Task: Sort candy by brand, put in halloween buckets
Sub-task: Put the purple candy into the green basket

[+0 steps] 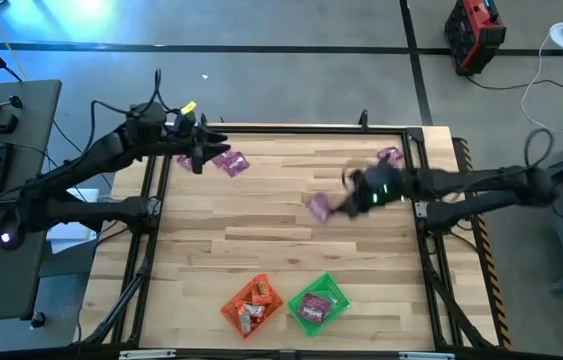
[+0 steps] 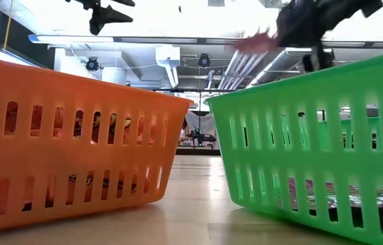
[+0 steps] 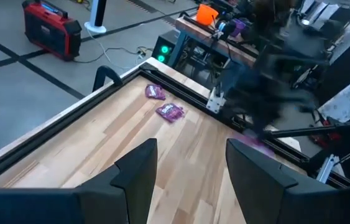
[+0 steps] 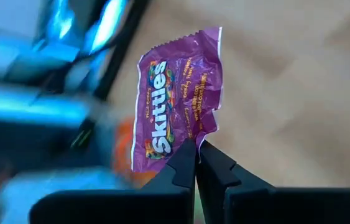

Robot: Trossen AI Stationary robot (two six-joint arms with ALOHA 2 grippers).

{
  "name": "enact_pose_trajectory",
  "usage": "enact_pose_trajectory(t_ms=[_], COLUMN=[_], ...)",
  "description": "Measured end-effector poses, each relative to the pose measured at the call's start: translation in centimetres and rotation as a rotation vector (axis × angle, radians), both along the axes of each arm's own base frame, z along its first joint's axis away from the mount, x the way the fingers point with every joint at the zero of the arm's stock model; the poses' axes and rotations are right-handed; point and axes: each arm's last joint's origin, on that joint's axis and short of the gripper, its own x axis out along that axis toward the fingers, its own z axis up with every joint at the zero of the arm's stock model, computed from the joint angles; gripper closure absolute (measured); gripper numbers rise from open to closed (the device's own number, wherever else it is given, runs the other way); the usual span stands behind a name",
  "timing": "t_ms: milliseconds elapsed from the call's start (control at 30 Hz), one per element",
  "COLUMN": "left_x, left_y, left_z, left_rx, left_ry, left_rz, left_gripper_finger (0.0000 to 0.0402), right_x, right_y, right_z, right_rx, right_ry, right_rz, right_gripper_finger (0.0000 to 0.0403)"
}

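Between the tips of the right gripper (image 4: 196, 163) sits one corner of a purple packet (image 4: 178, 102). The tips are pinched tight on that corner, so the packet hangs free and does not drop. It is held up off the table (image 1: 261, 230), near the middle, on the right side. That looks like a carry toward the green bucket (image 1: 318, 302) at the front edge, where other purple candy lies. The packet is long and flat. In the right wrist view its long way runs straight out from the tips, and the word on it runs the same way.

The orange bucket (image 1: 252, 304) sits just beside the green one and holds orange-red candy.

Three more purple packets (image 1: 229, 161) lie at the back left, and two (image 1: 390, 155) at the back right.

The left gripper (image 3: 190, 171) waits over the back left packets with its fingers apart, holding nothing.
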Motion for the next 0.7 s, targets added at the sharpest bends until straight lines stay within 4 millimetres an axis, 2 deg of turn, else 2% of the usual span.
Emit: enact_pose_trajectory(t_ms=[200, 333, 500, 700], left_x=[0.7, 1.2, 1.6, 1.6], left_y=[0.2, 0.5, 0.7, 0.6], left_z=[-0.5, -0.9, -1.2, -1.2], left_rx=[-0.017, -0.033, -0.052, -0.070], left_ry=[0.025, 0.042, 0.053, 0.049], left_rz=[-0.010, -0.008, -0.005, -0.007], left_gripper_finger=[0.0220, 0.0220, 0.0220, 0.0220], right_x=[0.8, 1.0, 2.0, 2.5], right_y=[9.2, 13.0, 15.3, 15.8], right_z=[-0.2, -2.1, -4.8, -6.7], right_rx=[0.209, 0.298, 0.354, 0.372], right_ry=[-0.058, 0.033, 0.139, 0.235], right_rz=[0.195, 0.234, 0.259, 0.264], right_gripper_finger=[0.0403, 0.0403, 0.0403, 0.0403])
